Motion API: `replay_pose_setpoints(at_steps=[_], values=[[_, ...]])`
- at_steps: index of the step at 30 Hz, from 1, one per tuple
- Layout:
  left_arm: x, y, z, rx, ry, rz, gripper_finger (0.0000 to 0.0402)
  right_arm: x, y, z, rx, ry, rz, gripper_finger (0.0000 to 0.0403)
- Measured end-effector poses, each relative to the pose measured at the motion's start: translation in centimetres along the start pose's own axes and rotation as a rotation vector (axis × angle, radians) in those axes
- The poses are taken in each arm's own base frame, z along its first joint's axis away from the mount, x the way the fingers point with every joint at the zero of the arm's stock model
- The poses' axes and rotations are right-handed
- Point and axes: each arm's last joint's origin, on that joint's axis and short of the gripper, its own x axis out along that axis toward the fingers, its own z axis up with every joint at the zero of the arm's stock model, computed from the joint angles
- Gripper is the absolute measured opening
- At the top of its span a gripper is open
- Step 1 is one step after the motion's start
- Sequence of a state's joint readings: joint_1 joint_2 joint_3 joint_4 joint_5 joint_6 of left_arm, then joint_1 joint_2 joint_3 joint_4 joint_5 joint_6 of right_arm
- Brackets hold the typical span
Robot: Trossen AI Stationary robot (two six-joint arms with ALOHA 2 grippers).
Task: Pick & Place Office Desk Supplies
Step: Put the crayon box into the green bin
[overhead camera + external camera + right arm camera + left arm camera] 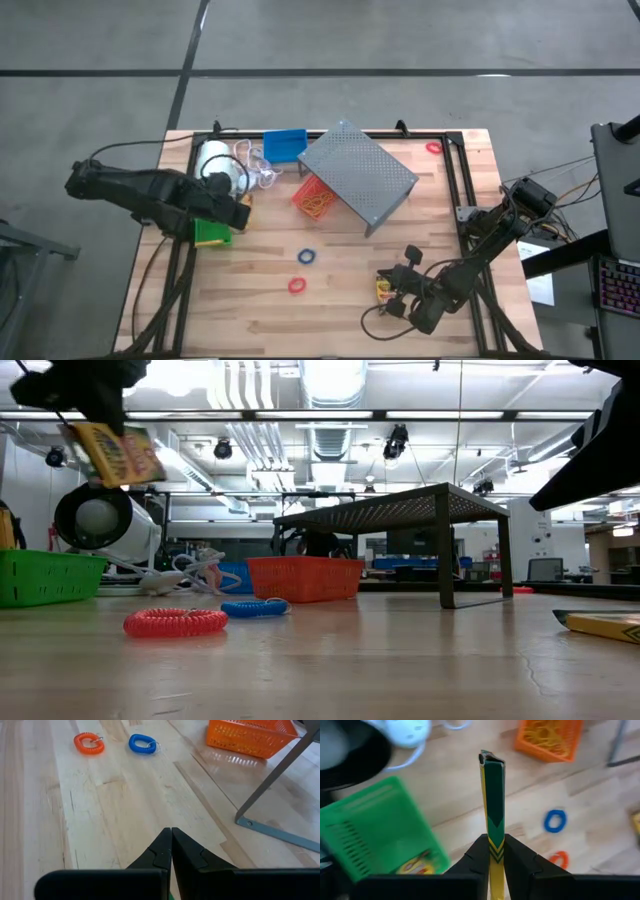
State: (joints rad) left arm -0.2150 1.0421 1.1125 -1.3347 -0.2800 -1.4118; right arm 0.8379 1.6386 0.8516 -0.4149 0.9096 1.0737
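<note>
Above the green bin [380, 835], the left gripper [495, 851] pinched a crayon box [493, 805] edge-on; it needed centring over the bin before letting go. Right gripper [171, 851] waited, pressed together.

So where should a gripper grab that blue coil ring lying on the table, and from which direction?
Come straight down from above on the blue coil ring and pinch across one side of its band, one finger inside the hole and one outside. It lies flat on the wooden table and sits low, so a sideways approach has little to catch. The red coil ring lies apart from it.
</note>
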Motion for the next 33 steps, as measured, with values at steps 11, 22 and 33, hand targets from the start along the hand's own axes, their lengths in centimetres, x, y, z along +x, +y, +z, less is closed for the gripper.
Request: replay_pose_setpoints(at_steps=[11, 22, 33], values=[[-0.7, 2.2, -0.3, -0.107, 0.061, 0.194, 0.0042, 0.0, 0.0, 0.0, -0.001, -0.001, -0.001, 0.0008], [3.1, 3.7, -1.9, -0.129, 0.169, 0.342, 0.0042, 0.0, -0.1, -0.1, -0.011, -0.002, -0.003, 0.0008], [3.6, 3.9, -2.0, -0.138, 0.148, 0.355, 0.0042, 0.0, -0.1, -0.1, -0.033, -0.005, -0.006, 0.0008]])
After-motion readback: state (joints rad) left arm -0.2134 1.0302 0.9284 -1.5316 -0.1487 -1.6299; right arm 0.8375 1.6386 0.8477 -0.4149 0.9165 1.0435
